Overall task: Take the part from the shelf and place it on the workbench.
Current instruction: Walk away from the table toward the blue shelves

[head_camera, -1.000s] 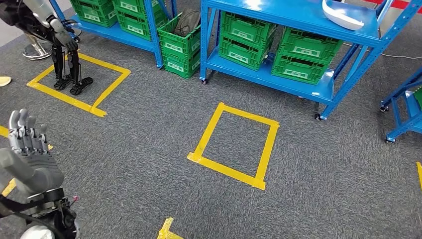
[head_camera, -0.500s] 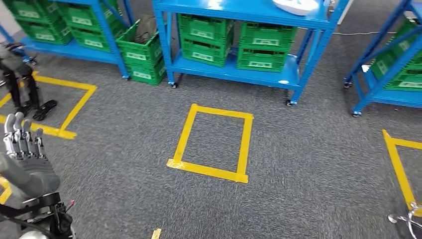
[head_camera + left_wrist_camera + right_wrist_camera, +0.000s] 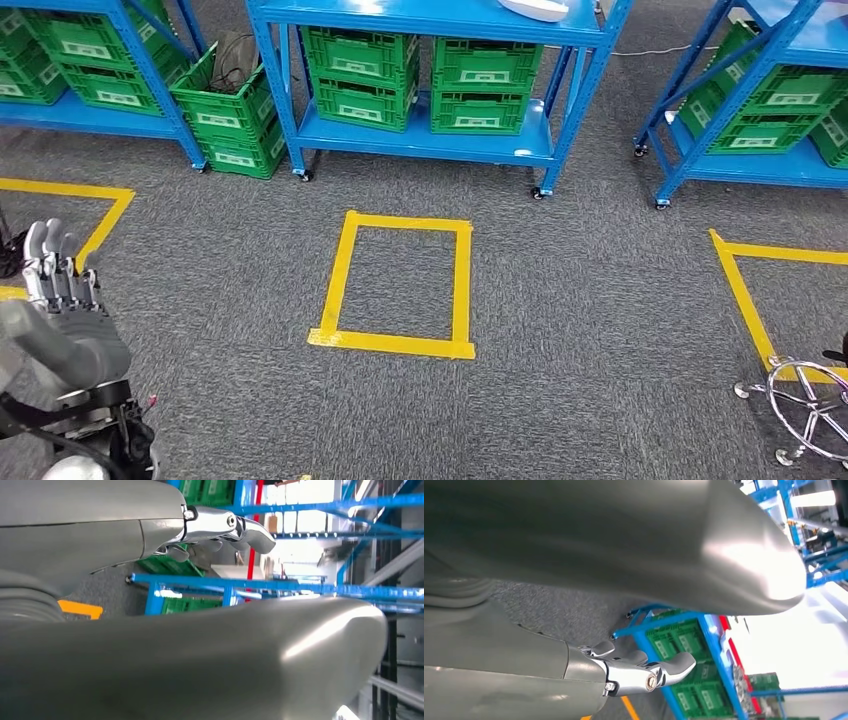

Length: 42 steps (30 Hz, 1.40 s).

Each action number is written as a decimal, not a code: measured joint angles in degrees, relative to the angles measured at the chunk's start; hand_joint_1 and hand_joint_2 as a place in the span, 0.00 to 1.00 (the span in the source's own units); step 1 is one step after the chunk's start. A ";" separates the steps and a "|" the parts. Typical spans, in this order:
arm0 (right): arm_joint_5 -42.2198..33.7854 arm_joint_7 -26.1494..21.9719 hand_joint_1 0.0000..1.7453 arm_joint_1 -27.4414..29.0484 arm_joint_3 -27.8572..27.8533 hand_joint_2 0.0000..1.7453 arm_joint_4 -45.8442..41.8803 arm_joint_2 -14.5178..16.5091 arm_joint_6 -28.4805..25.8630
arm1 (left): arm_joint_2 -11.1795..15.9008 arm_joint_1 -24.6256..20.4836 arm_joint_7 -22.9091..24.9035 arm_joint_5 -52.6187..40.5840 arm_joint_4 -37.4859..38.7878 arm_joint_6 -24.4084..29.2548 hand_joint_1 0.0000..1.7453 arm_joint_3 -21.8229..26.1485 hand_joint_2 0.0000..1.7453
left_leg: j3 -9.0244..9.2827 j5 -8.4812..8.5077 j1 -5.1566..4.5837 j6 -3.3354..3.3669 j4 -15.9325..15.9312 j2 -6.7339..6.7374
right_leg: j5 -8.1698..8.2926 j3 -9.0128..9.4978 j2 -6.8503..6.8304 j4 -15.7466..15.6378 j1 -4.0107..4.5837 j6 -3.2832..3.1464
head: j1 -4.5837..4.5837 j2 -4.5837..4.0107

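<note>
**Facing the shelf, with the part out of reach**

At the lower left of the head view we see our left hand (image 3: 62,310) raised, its fingers straight, close together and holding nothing. In the left wrist view the same hand (image 3: 220,527) shows grey fingertips with nothing between them.

Moving right, two stacked green crates stand on the carpet beside the blue shelf (image 3: 430,20), which fills the upper middle of the frame. Its lower deck carries stacked green bins (image 3: 425,65). On the carpet in front, at the centre of the frame, lies a yellow tape square (image 3: 400,285).

The part (image 3: 535,8) sits on the top deck of that shelf, at the upper edge of the frame, right of centre: a pale, rounded shell, cut off by the picture's border. We judge it light, rigid and smooth, probably moulded plastic, so it may slide under the fingers. Taking it by the rim, or cradling it from beneath, looks safer than pinching the curved face.

Farther right stand a second blue rack (image 3: 760,90) and, at the lower right, a chrome chair base (image 3: 805,405).

Our right hand (image 3: 644,672) appears in the right wrist view, fingers slightly curled and empty.
</note>
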 joint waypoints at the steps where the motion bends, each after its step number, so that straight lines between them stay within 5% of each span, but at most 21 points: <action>1: -0.07 0.21 0.00 0.00 0.01 0.00 0.01 0.00 -0.21 | 0.00 -0.02 0.01 0.00 -0.01 0.03 0.00 -0.01 0.00 | 0.19 -0.11 -0.05 -0.05 0.00 0.33 | 2.05 1.85 -0.11 -3.82 0.10 -0.33 | 0.13 0.00; 4: -0.23 0.58 0.00 -0.10 0.01 0.00 -0.01 -0.03 -0.69 | 0.03 -0.07 0.03 0.00 -0.02 0.13 0.00 -0.02 0.00 | 0.31 -0.39 -0.27 -0.51 0.04 0.89 | 4.30 6.54 -0.90 -12.53 0.79 -1.58 | 0.27 0.00; 7: -0.30 0.77 0.00 -0.09 0.02 0.00 -0.02 -0.03 -1.11 | 0.07 -0.12 0.03 -0.01 -0.02 0.14 0.00 -0.08 0.00 | 0.43 -0.32 -0.04 -1.34 -0.24 1.10 | 4.21 7.27 -0.82 -13.64 1.21 -2.12 | 0.24 0.00; 9: -0.31 0.88 0.00 -0.10 0.03 0.00 -0.01 -0.01 -1.29 | 0.13 -0.23 -0.07 -0.09 -0.02 0.16 0.00 -0.16 0.00 | 0.90 -0.27 -0.04 -1.34 -0.81 1.00 | 4.47 7.69 -0.67 -14.26 1.11 -1.92 | 0.09 0.00; 12: 0.01 1.08 0.00 -0.15 0.22 0.00 0.15 -0.08 -1.38 | 0.34 -0.32 -0.39 -0.71 0.00 0.31 0.00 -0.32 0.00 | 2.12 0.53 0.53 -0.25 -3.11 1.06 | 3.94 6.49 -0.44 -12.32 1.07 -1.56 | -0.41 0.00; 15: 0.98 1.18 0.00 -0.19 0.61 0.00 0.43 -0.50 -1.38 | 0.35 -0.36 -0.67 -1.51 -0.02 0.45 0.00 -0.33 0.00 | 3.92 1.12 1.32 -0.11 -5.29 1.14 | 0.98 2.03 -0.16 -3.81 0.11 -0.26 | -0.31 0.00; 17: 0.93 0.95 0.00 -0.14 1.13 0.00 0.73 -0.60 -0.94 | 0.33 -0.27 -0.67 -1.52 0.05 0.47 0.00 -0.36 0.00 | 4.68 0.97 2.37 -1.11 -5.72 0.95 | 0.14 -0.47 -0.19 0.39 -1.21 1.08 | -0.31 0.00; 18: 0.66 0.73 0.00 -0.11 1.41 0.00 0.88 -0.62 -0.55 | 0.31 -0.22 -0.67 -1.42 0.12 0.47 0.00 -0.36 0.00 | 5.11 0.66 3.17 -1.92 -5.69 0.78 | 1.13 -0.53 -0.26 -0.13 -2.05 1.93 | -0.28 0.00; 20: 0.04 0.26 0.00 -0.10 1.82 0.00 1.17 -0.71 0.25 | 0.30 -0.17 -0.68 -1.19 0.31 0.44 0.00 -0.36 0.00 | 5.80 -0.48 4.85 -4.19 -4.96 0.45 | 4.90 1.73 -0.53 -5.89 -3.94 4.16 | -0.02 0.00; 21: -0.18 0.12 0.00 -0.14 2.02 0.00 1.41 -0.73 0.49 | 0.31 -0.15 -0.69 -1.11 0.38 0.43 0.00 -0.34 0.00 | 5.93 -1.36 5.51 -5.37 -4.03 0.30 | 4.85 2.77 -0.77 -8.75 -4.53 4.96 | 0.60 0.00; 23: -0.56 -0.08 0.00 -0.17 2.47 0.00 1.88 -0.84 0.82 | 0.36 -0.03 -0.82 -1.06 0.45 0.37 0.00 -0.35 0.00 | 5.24 -3.00 5.91 -7.41 -2.33 0.26 | 3.13 3.46 -1.54 -9.87 -5.01 4.72 | 1.59 0.00; 24: -0.83 -0.18 0.00 -0.13 2.73 0.00 2.05 -0.87 0.99 | 0.40 0.06 -0.93 -1.07 0.46 0.41 0.00 -0.36 0.00 | 5.17 -3.52 5.96 -8.03 -1.80 0.29 | 1.92 3.21 -1.86 -8.85 -4.95 3.61 | 1.57 0.00; 26: -1.56 -0.34 0.00 -0.02 3.05 0.00 2.11 -0.94 1.43 | 0.49 0.02 -1.07 -1.20 0.54 0.59 0.00 -0.38 0.00 | 4.78 -3.37 5.99 -8.74 -0.47 0.35 | 2.32 3.26 -1.61 -7.33 -4.71 1.92 | -0.27 0.00; 29: -2.75 0.41 0.00 -0.26 3.38 0.00 2.04 -1.18 2.39 | 0.55 -0.20 -1.13 -1.86 0.54 1.05 0.00 -0.39 0.00 | -1.30 -3.59 4.97 -7.31 9.24 -0.22 | 1.95 4.50 -0.93 -8.19 -3.43 0.81 | -3.14 0.00; 31: -3.19 1.13 0.00 -0.73 3.99 0.00 2.21 -1.56 3.49 | 0.61 -0.21 -1.02 -2.43 0.61 0.92 0.00 -0.38 0.00 | -6.80 -6.89 3.31 -5.79 15.75 -0.61 | 1.70 5.86 -0.44 -9.37 -2.27 0.21 | -4.20 0.00; 33: -3.41 2.42 0.00 -1.99 5.36 0.00 2.54 -2.16 4.61 | 0.63 -0.63 -0.68 -2.90 0.89 0.26 0.00 -0.41 0.00 | -9.81 -8.88 1.50 -3.73 16.53 -0.90 | 1.22 7.38 0.17 -10.25 -0.87 -0.63 | -5.05 0.00; 34: -3.44 3.46 0.00 -2.99 6.35 0.00 2.76 -2.64 4.90 | 0.63 -1.05 -0.44 -3.04 1.13 -0.15 0.00 -0.45 0.00 | -10.08 -7.89 0.52 -2.26 14.45 -1.08 | 0.92 8.14 0.48 -10.60 -0.17 -1.05 | -5.39 0.00; 36: -3.20 5.83 0.00 -5.26 8.79 0.00 3.34 -3.71 4.74 | 0.61 -2.03 -0.11 -3.16 1.69 -0.90 0.00 -0.59 0.00 | -9.00 -2.51 -1.67 1.12 7.93 -1.88 | 0.35 9.55 1.04 -11.20 0.99 -1.72 | -5.73 0.00; 38: -1.86 7.90 0.00 -7.39 11.62 0.00 4.17 -4.72 3.35 | 0.57 -2.84 -0.03 -3.34 2.28 -1.10 0.00 -0.75 0.00 | -7.48 1.35 -3.31 3.58 3.68 -3.40 | -0.10 10.52 1.85 -11.61 1.55 -1.90 | -5.52 0.00; 39: -0.37 9.01 0.00 -8.26 13.11 0.00 4.55 -5.09 2.12 | 0.53 -3.18 0.01 -3.29 2.54 -0.98 0.00 -0.80 0.00 | -6.85 2.38 -3.70 3.92 2.97 -4.02 | -0.36 10.80 2.20 -11.69 1.75 -1.85 | -5.44 0.00; 42: 7.11 12.25 0.00 -10.84 17.78 0.00 5.37 -5.87 -1.37 | -0.22 -4.23 -0.36 -0.55 3.79 -1.17 0.00 -1.10 0.00 | -5.11 3.93 -3.25 2.98 1.72 -3.82 | -1.72 10.86 1.87 -10.90 2.10 -1.47 | -5.44 0.00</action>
